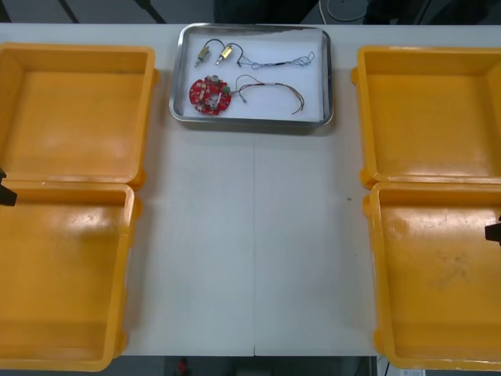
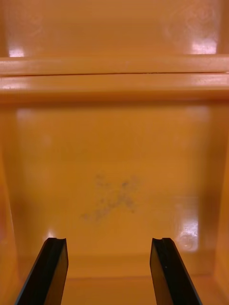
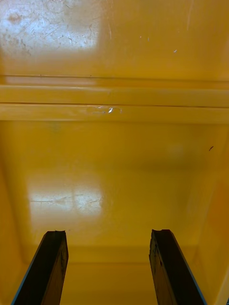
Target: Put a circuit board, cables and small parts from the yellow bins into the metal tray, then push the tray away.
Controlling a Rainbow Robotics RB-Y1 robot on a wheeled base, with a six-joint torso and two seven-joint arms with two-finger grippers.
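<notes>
Front view, upper centre: metal tray (image 1: 252, 122), loaded with circuit board (image 1: 209, 95), cables (image 1: 283, 61), small metal parts (image 1: 225, 53). Left tool (image 3: 109, 233), right tool (image 2: 109, 240): hung spread, empty, over lower yellow bins (image 1: 74, 274). Tray judged already pushed away, at table's far edge.

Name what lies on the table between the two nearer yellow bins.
Nothing: the front view shows bare table between the left nearer bin and the right nearer bin.

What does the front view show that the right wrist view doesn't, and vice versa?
Front: the metal tray holding a red circuit board, cables and small metal parts; the left bins, left gripper at their outer edge. Right wrist: the right gripper, fingers apart, nothing between. Both: the near right bin, floor scuffed, and the far right bin.
</notes>
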